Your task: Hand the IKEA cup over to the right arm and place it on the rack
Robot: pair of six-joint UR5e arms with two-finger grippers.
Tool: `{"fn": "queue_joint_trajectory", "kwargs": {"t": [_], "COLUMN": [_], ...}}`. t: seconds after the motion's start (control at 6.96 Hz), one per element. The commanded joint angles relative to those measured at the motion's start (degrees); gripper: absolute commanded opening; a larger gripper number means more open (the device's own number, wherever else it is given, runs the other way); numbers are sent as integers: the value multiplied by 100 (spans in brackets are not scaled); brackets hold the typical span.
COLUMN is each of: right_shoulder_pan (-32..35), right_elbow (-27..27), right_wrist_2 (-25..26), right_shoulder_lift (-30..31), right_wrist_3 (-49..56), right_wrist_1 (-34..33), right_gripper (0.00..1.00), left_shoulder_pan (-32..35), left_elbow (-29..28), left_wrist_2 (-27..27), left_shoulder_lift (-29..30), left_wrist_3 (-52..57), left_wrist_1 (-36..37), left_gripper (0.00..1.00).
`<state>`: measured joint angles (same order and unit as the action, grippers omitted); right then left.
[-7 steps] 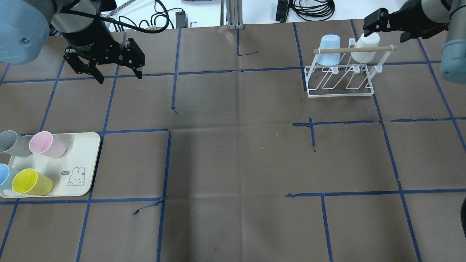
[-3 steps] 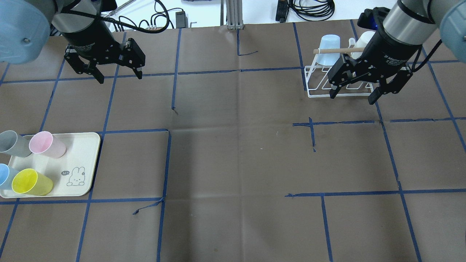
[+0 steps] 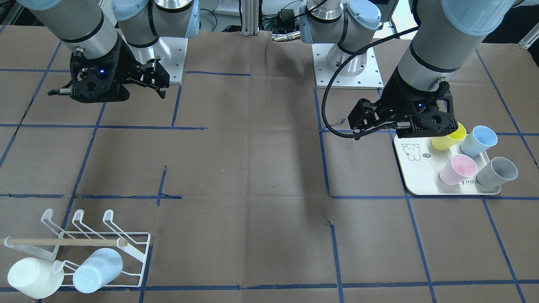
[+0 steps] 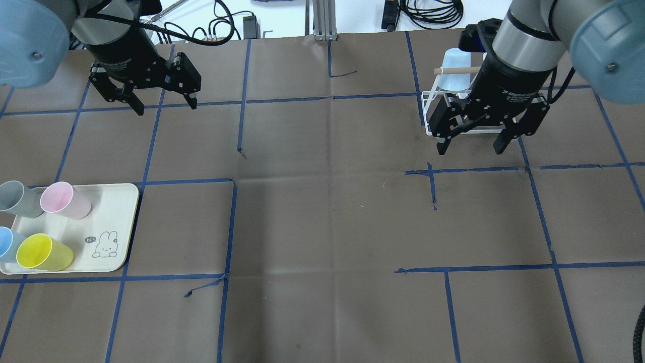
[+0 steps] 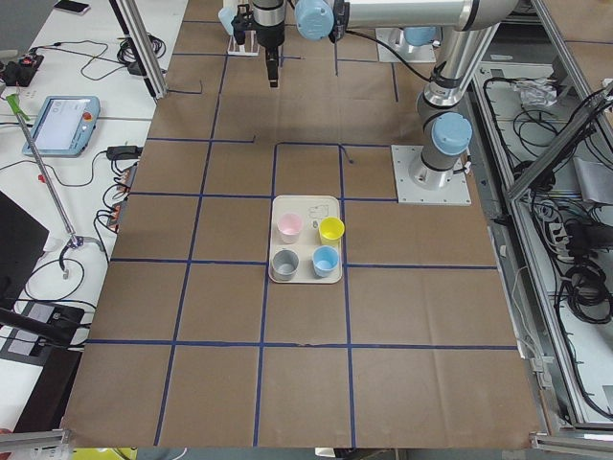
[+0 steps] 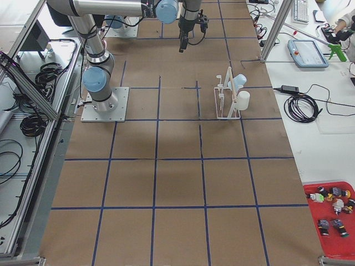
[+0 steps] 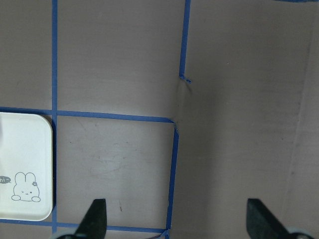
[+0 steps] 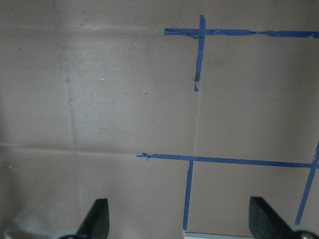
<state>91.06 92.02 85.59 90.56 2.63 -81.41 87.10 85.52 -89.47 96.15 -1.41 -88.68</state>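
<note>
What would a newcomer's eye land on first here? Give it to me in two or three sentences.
The cream tray on the robot's left side stands out, carrying a grey cup, pink cup, blue cup and yellow cup. On the robot's right stands the white wire rack, with a white cup and a pale blue cup hung on it. The left gripper and right gripper both hang open and empty.

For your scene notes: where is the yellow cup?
In the overhead view, the yellow cup sits at the left, on the cream tray, beside the blue cup.
</note>
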Motion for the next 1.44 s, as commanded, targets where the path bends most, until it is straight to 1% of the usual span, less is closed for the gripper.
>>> {"fn": "queue_joint_trajectory", "kwargs": {"t": [0.0, 0.29, 0.72, 0.86, 1.29], "right_shoulder_pan": [263, 263, 263, 263, 263], "right_elbow": [78, 79, 79, 96, 114], "right_wrist_2": [63, 72, 54, 115, 133], "right_shoulder_lift": [49, 6, 5, 5, 5], "right_wrist_3": [-26, -122, -289, -516, -510], "right_wrist_1": [2, -24, -594, -770, -780], "right_gripper": [100, 100, 100, 100, 100], "left_shoulder_pan": [0, 0, 0, 9, 9], "left_elbow": [-1, -1, -1, -1, -1], "left_wrist_2": [0, 0, 0, 0, 0], "left_shoulder_lift": [-8, -8, -8, -17, -17], "left_wrist_3": [0, 0, 0, 0, 0], "left_wrist_1": [0, 0, 0, 0, 0], "left_gripper": [100, 100, 100, 100, 100]}}
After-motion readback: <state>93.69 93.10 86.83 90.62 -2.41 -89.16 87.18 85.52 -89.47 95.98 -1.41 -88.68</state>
